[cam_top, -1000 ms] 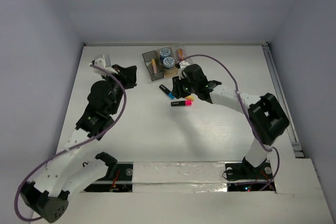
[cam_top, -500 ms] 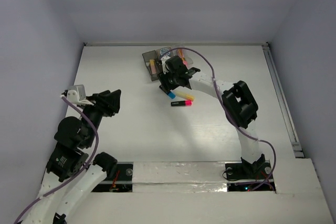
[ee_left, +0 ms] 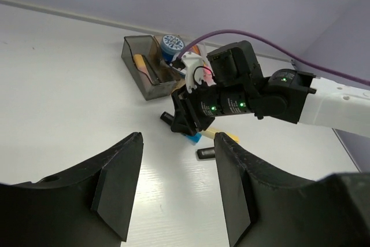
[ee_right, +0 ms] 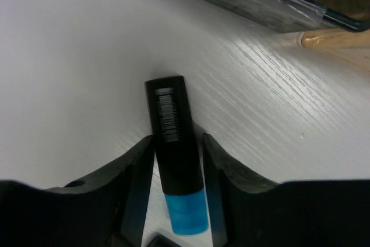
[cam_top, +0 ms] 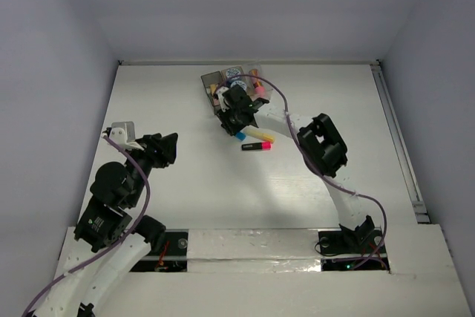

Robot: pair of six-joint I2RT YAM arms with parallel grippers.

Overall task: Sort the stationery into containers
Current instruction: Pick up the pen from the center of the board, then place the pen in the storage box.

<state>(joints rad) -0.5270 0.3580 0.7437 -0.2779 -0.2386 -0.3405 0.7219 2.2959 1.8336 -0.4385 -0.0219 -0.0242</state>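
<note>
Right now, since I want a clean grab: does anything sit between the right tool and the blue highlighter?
Nothing visible does. The blue highlighter lies on the table right between the right tool's fingers, which flank its black part closely; whether they touch it cannot be told.

I'm looking at a white wood-grain bench [cam_top: 185,198], boxed in on 3 sides by plain pale-lilac walls: back wall [cam_top: 252,12], L wall [cam_top: 44,72], R wall [cam_top: 438,72]. Metal rail [cam_top: 397,139] along the bench's R edge, silvery tape strip [cam_top: 252,246] across the near edge. Light even, soft.
</note>
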